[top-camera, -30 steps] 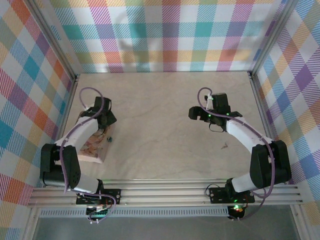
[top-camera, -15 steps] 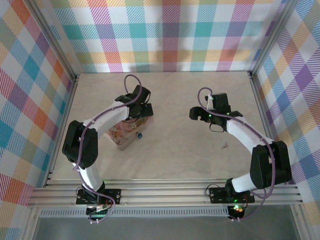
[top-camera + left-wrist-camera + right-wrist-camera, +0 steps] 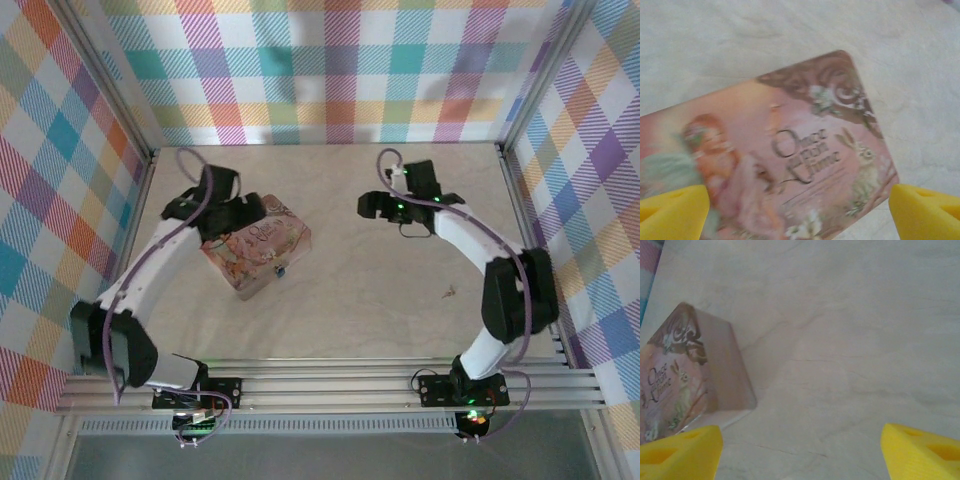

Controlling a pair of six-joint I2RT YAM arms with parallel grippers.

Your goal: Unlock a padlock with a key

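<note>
The padlock (image 3: pixel 279 271) is a tiny blue speck on the table against the near right edge of the pink picture-printed box (image 3: pixel 262 245). My left gripper (image 3: pixel 252 215) hangs over the box's far left end. In the left wrist view its yellow fingers (image 3: pixel 672 212) stand wide open over the printed lid (image 3: pixel 790 150), gripping nothing. My right gripper (image 3: pixel 365 208) is open above bare table right of the box (image 3: pixel 675 385), with nothing between its fingertips (image 3: pixel 920 450). A small dark thing (image 3: pixel 450 292) lies on the table near the right arm; it may be the key, but it is too small to tell.
Plaid walls and metal rails (image 3: pixel 330 385) close in the marble-patterned table (image 3: pixel 350 320). Bare tabletop lies between the box and the right arm, and along the near edge.
The pink box went from the left edge toward the table's middle with the left arm, and has turned. The right gripper shifted back and left, its jaws slightly narrower.
</note>
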